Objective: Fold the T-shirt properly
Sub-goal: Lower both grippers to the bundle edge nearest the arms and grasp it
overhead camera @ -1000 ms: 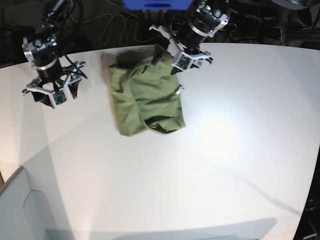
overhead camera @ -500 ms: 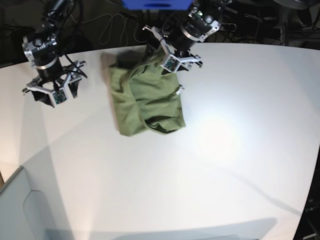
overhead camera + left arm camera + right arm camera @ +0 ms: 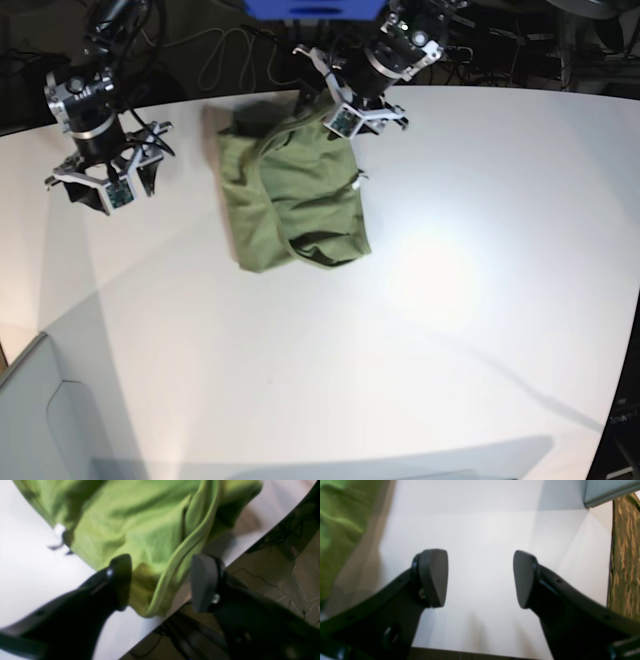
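The olive-green T-shirt (image 3: 290,195) lies bunched and partly folded on the white table (image 3: 450,300), near its back edge. My left gripper (image 3: 332,112) is open at the shirt's back right corner. In the left wrist view the left gripper (image 3: 161,582) straddles a ribbed edge of the T-shirt (image 3: 140,530) right at the table's edge, with cloth between the spread fingers (image 3: 203,580). My right gripper (image 3: 103,190) is open and empty over bare table, left of the shirt. In the right wrist view the right gripper (image 3: 480,577) is spread, and the T-shirt (image 3: 335,530) shows only at the left edge.
The table's back edge runs just behind the shirt, with cables (image 3: 220,50) and a blue object (image 3: 315,8) beyond it. A grey box (image 3: 40,420) stands at the front left corner; it also shows in the right wrist view (image 3: 607,487).
My left gripper has moved left and toward the back, from beside the shirt's upper right onto its back edge. The shirt has not visibly shifted. The right arm has not moved.
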